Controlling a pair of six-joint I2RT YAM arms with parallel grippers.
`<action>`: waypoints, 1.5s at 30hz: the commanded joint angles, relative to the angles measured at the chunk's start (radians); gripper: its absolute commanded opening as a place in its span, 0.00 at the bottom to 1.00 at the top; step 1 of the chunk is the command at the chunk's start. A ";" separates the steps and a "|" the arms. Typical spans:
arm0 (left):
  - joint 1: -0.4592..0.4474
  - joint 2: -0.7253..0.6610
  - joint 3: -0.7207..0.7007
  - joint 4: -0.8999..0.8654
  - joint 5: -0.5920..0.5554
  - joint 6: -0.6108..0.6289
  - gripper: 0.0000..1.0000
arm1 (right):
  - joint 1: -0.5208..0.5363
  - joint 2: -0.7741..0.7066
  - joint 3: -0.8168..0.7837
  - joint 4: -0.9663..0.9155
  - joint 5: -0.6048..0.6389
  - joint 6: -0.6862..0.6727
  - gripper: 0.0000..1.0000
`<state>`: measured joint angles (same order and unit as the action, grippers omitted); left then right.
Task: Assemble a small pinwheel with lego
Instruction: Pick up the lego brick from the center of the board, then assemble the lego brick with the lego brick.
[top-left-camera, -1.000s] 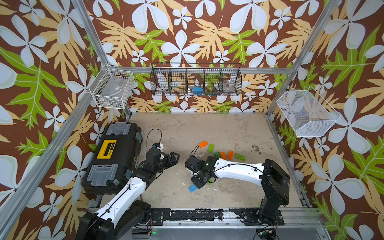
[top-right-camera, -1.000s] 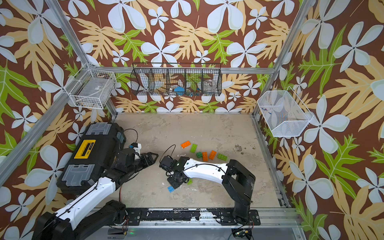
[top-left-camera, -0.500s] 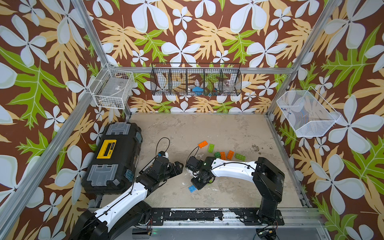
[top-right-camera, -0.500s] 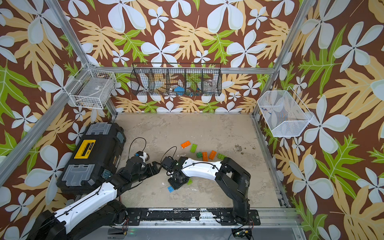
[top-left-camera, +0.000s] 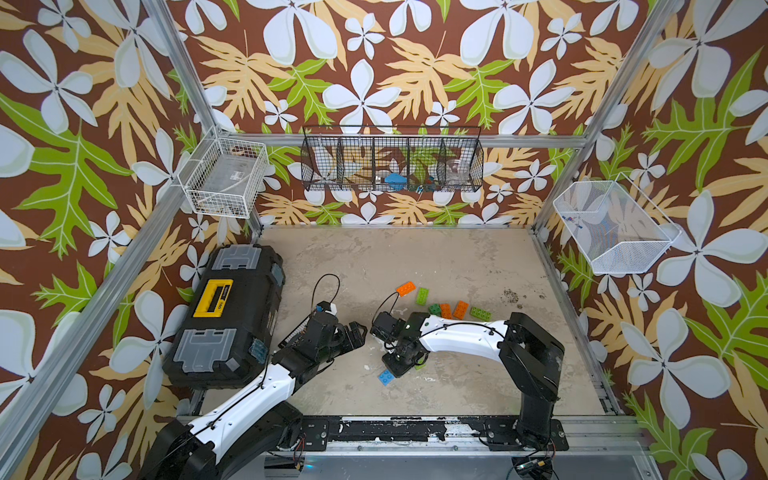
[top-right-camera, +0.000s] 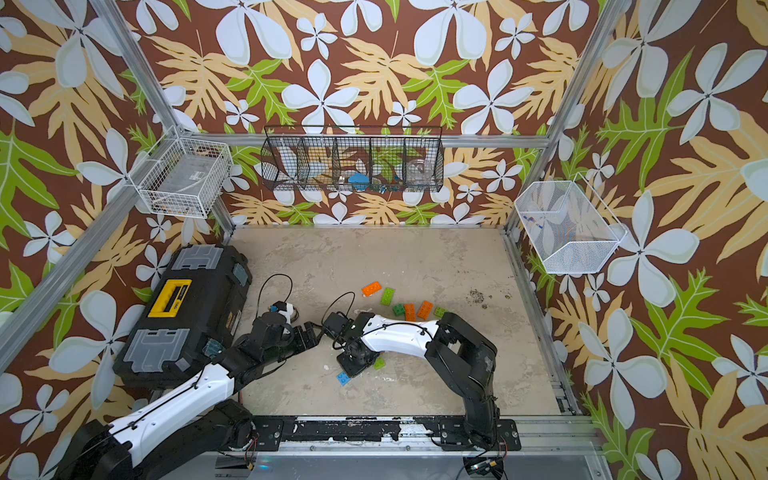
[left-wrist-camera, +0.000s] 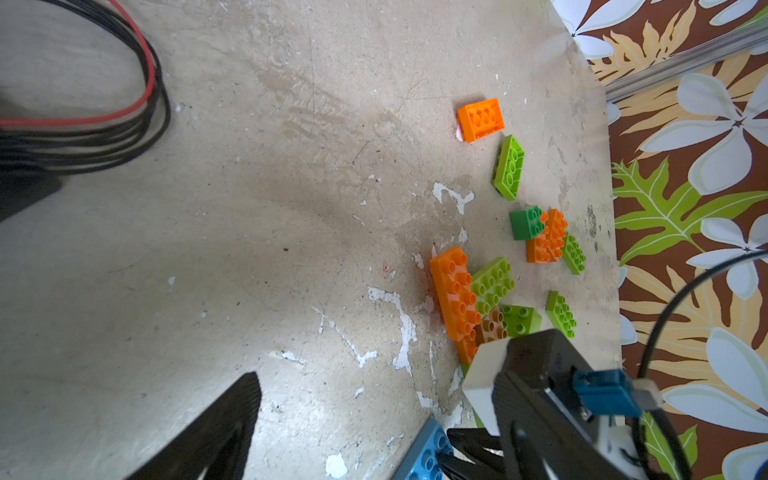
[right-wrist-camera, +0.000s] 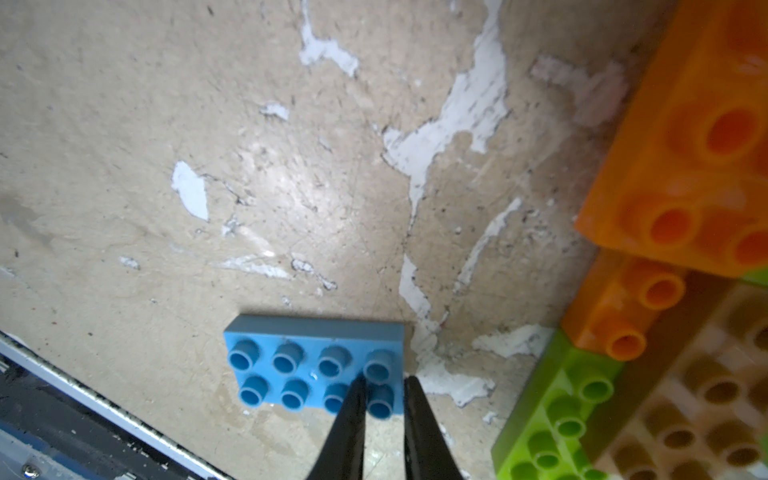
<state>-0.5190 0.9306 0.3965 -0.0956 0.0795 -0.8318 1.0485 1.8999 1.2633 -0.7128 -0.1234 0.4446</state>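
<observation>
Grip point noted: the right gripper (right-wrist-camera: 384, 388) stands over the flat blue studded plastic plate (right-wrist-camera: 307, 365), jaws drawn narrow and pinching its end pair of studs. The plate lies flat on the worn beige floor (top-left-camera: 415, 257), just beside the apparently joined cluster of orange, lime and brown bricks (left-wrist-camera: 478, 299). Holding it by one end likely leaves the other studs free for seating against that cluster. Nearby, the left gripper (top-left-camera: 358, 332) hovers with jaws spread wide and empty, probably to brace the cluster. Other loose orange and green bricks (left-wrist-camera: 544, 237) sit farther off, untouched.
</observation>
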 joint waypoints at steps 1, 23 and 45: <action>-0.001 0.001 0.005 0.005 -0.004 0.011 0.90 | -0.001 0.010 0.005 -0.032 0.021 0.013 0.18; -0.078 -0.011 -0.020 0.007 -0.035 -0.018 0.89 | -0.105 -0.105 0.037 -0.104 0.090 0.041 0.10; -0.194 0.024 -0.025 0.026 -0.112 -0.048 0.89 | -0.134 -0.022 0.088 -0.082 0.070 0.022 0.10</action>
<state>-0.7128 0.9550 0.3668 -0.0742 -0.0227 -0.8845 0.9150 1.8694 1.3396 -0.7853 -0.0784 0.4706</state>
